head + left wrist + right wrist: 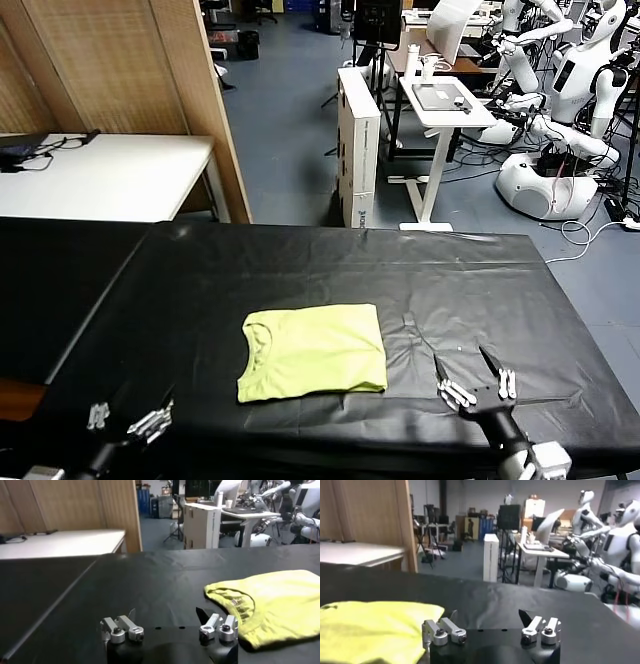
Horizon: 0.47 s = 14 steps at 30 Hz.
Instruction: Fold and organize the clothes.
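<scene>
A: Shirt is seen folded into a compact rectangle, flat at mid-table, collar toward the left side.

B: Grippers?

A: Left gripper and right gripper are held low, apart from the cloth, fingers spread, nothing grasped. Folding is judged essentially done; clearance is likely kept to avoid disturbing it.

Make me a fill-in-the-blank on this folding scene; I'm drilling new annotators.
1. The folded T-shirt is lime ____.
2. It lies on a table covered in ____ cloth.
3. The left gripper and right gripper both have their fingers ____.
4. The T-shirt's neck opening faces the robot's ____ side.

Missing words: yellow-green; black; open; left
</scene>
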{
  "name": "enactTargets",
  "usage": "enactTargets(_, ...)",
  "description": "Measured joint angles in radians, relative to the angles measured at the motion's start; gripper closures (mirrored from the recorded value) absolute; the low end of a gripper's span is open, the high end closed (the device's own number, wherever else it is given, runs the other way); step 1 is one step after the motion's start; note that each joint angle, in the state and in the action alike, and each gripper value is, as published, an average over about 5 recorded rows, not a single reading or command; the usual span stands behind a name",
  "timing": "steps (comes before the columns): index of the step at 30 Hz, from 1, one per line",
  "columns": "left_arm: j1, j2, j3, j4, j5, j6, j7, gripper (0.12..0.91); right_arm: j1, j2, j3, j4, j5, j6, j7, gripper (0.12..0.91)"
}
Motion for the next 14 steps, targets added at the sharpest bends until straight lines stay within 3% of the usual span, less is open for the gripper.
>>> enactTargets(6,-0.01,0.0,0.017,-0.004,0.0,0.01,0.006,0.123,-0.098,0.023,-0.033,0.011,-0.07,0.059,0.045,0.118)
enactTargets(14,-0.018,-0.003,0.032,0.002,0.009,0.02,0.018,0.123,-0.159,0.04,-0.062,0.029,-0.101,0.055,0.071,0.118)
